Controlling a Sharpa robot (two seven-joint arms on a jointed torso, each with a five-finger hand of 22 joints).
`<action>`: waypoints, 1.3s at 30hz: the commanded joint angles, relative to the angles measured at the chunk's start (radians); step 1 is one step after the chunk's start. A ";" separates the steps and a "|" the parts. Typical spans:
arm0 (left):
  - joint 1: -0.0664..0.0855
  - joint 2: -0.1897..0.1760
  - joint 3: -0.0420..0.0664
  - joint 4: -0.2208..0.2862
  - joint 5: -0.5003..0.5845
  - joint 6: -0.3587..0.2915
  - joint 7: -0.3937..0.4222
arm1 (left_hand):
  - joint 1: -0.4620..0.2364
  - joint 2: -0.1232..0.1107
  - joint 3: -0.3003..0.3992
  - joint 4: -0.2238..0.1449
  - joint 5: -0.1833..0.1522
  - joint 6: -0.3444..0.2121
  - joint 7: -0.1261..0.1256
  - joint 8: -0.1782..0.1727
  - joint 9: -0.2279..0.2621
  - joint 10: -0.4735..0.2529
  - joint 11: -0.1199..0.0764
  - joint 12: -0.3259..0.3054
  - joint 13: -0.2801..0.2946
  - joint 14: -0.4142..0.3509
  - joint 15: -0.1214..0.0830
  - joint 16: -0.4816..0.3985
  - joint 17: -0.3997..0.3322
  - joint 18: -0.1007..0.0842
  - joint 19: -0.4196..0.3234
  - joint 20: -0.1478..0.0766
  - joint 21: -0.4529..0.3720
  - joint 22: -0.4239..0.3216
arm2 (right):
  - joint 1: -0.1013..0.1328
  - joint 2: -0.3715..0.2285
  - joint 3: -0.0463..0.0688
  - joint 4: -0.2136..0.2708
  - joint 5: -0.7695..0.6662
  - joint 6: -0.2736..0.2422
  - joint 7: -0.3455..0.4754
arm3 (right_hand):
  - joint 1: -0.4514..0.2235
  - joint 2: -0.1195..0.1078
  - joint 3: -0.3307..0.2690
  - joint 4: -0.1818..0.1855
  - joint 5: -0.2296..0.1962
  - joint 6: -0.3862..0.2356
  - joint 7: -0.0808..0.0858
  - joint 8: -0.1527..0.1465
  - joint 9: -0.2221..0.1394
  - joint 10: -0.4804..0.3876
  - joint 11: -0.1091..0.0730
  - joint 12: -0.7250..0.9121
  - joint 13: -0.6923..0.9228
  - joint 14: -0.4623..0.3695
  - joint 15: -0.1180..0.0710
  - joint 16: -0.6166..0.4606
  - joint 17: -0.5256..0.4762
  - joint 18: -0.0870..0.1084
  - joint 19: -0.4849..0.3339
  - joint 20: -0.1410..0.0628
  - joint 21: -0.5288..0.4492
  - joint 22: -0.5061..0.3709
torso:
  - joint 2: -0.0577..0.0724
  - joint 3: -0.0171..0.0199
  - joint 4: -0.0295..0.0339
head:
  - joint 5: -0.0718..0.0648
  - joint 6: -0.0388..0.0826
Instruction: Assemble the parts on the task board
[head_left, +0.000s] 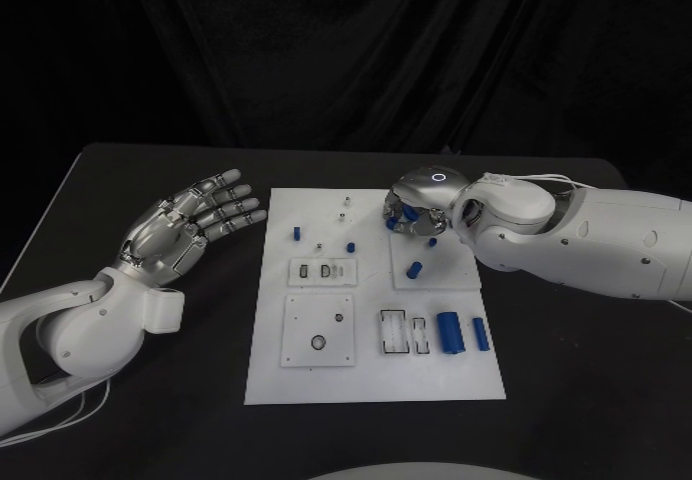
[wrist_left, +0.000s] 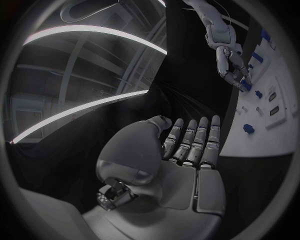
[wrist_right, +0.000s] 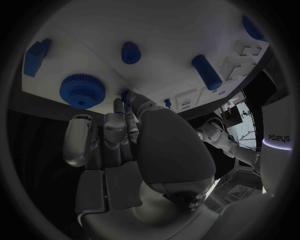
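Observation:
The white task board lies in the middle of the black table. My right hand hovers over its far right section, fingers curled down. In the right wrist view its fingertips pinch a small blue part just above the board, next to a blue gear. A blue peg and a blue cylinder lie further out. My left hand is raised off the board's left edge, palm sideways, fingers spread, holding nothing; the left hand looks the same from its wrist.
More blue parts lie on the board: a short peg, another, one on the right plate, and two cylinders near the slotted holders. Bare black table surrounds the board.

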 joint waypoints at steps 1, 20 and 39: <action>0.002 0.002 0.000 -0.002 0.005 0.018 0.166 | 0.000 0.000 0.001 0.003 0.003 0.000 0.003 0.001 0.001 -0.003 0.007 0.004 -0.001 0.001 0.008 0.006 -0.001 -0.019 -0.006 0.002 -0.005 -0.001 | -0.006 -0.001 -0.002 -0.002 0.019 -0.077 0.040 | 0.015 0.023 0.010 -0.010 -0.002 0.022 0.002 0.017 0.034 0.025 -0.006 -0.011 0.001 0.000 -0.009 -0.003 0.000 -0.007 0.000 -0.012 0.002 0.002 | 0.000 -0.0005 0.0004 | 0.000 0.000; 0.002 -0.002 0.000 -0.001 0.011 0.013 0.161 | 0.000 0.001 0.002 0.006 0.004 0.003 0.005 0.002 0.001 -0.002 0.010 0.004 -0.001 0.001 0.009 0.007 -0.001 -0.019 -0.006 0.003 -0.005 -0.001 | 0.056 0.136 0.003 -0.096 0.095 -0.127 0.071 | -0.019 0.020 0.004 -0.012 -0.035 0.031 -0.005 0.027 0.089 0.081 -0.009 -0.082 -0.004 0.012 -0.013 0.002 0.031 -0.012 0.010 -0.017 0.010 0.026 | -0.002 -0.0036 0.0032 | 0.025 -0.004; 0.002 0.003 0.000 0.000 0.012 0.014 0.157 | 0.000 0.001 0.003 0.006 0.005 0.004 0.006 0.003 0.001 -0.002 0.011 0.005 -0.001 0.001 0.009 0.008 -0.001 -0.019 -0.006 0.003 -0.005 -0.001 | 0.040 0.253 0.005 -0.240 0.106 -0.076 0.067 | -0.021 0.016 0.009 -0.017 -0.027 0.011 0.003 0.010 0.097 0.074 -0.002 -0.117 -0.004 0.015 -0.008 0.009 0.047 -0.013 0.013 -0.014 0.013 0.035 | 0.001 -0.0025 0.0078 | 0.015 -0.004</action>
